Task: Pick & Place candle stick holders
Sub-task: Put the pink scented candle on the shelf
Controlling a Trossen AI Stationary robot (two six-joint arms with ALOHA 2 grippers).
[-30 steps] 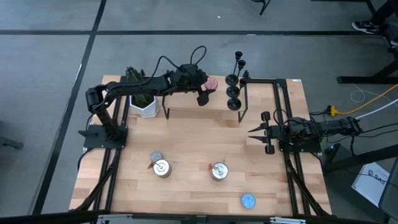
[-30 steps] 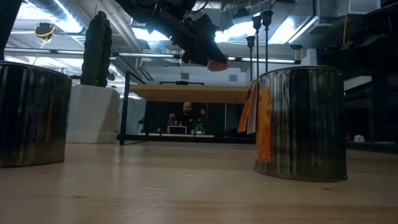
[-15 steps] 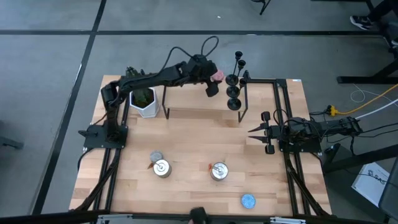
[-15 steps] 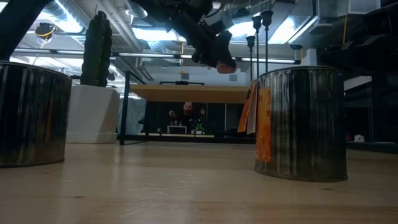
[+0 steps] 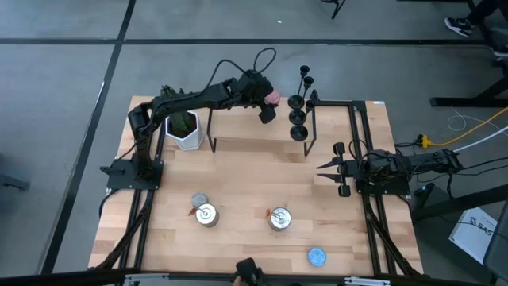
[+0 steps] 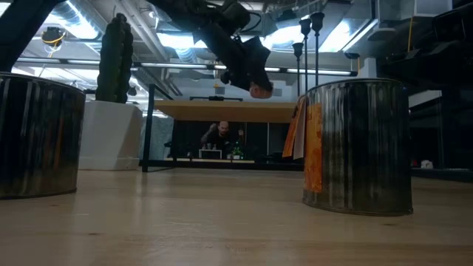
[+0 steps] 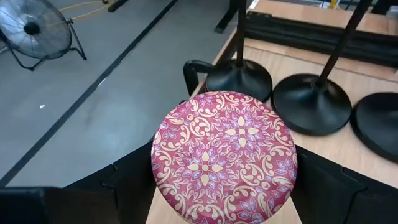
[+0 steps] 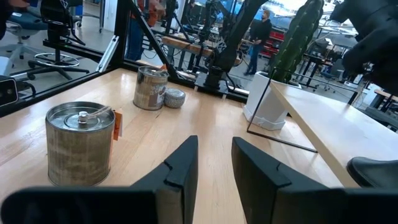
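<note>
Several matte-black candle stick holders (image 5: 298, 117) stand on their round bases at the far right of the wooden top; three bases (image 7: 311, 102) show in the left wrist view. My left gripper (image 5: 268, 105) hangs in the air just left of them, shut on a round tin with a red patterned lid (image 7: 224, 155), which shows pink from above (image 5: 274, 97) and below the gripper in the low view (image 6: 259, 90). My right gripper (image 5: 321, 168) waits at the right side of the table, its fingers (image 8: 180, 165) a little apart with nothing between them. My left gripper pinches the red tin by opposite sides of its round wall (image 7: 155, 177), one dark finger (image 7: 127, 186) on each side. The fingers slant down from the table's left. The tin is lifted clear, its patterned lid facing up.
A white planter with a cactus (image 5: 184, 129) stands at the far left. Two tall silver tins (image 5: 205, 213) (image 5: 279, 218), a small flat tin (image 5: 200, 199) and a blue lid (image 5: 317, 256) lie toward the near edge. A person (image 6: 219, 137) sits far behind the table.
My left gripper has carried the red tin toward the table's right and far edge, closer to the candle stick holders, staying shut on it and clear of the table. The arm has stretched out further.
</note>
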